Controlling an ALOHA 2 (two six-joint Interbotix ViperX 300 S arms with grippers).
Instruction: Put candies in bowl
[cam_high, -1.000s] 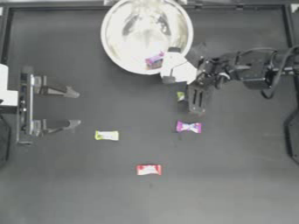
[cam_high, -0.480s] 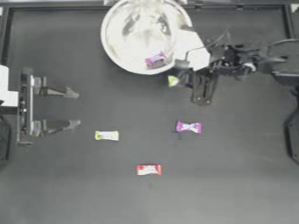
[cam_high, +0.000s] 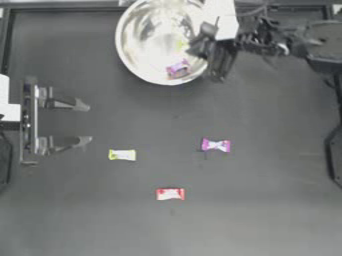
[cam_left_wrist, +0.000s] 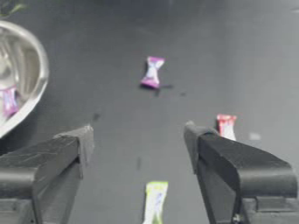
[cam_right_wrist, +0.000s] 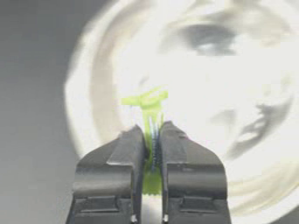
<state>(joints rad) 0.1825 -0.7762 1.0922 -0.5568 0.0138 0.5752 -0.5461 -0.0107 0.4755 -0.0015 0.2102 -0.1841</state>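
Probably lab: bare dark table (cam_high: 267, 210)

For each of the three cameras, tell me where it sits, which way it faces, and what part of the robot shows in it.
Top view: above the table, looking straight down; both arms, right gripper at the bowl.
Left wrist view: on the parked left arm, looking across the table; its open left gripper.
Right wrist view: looking into the bowl; jaws shut on a yellow-green candy.
Shared: top and left wrist both show the red candy.
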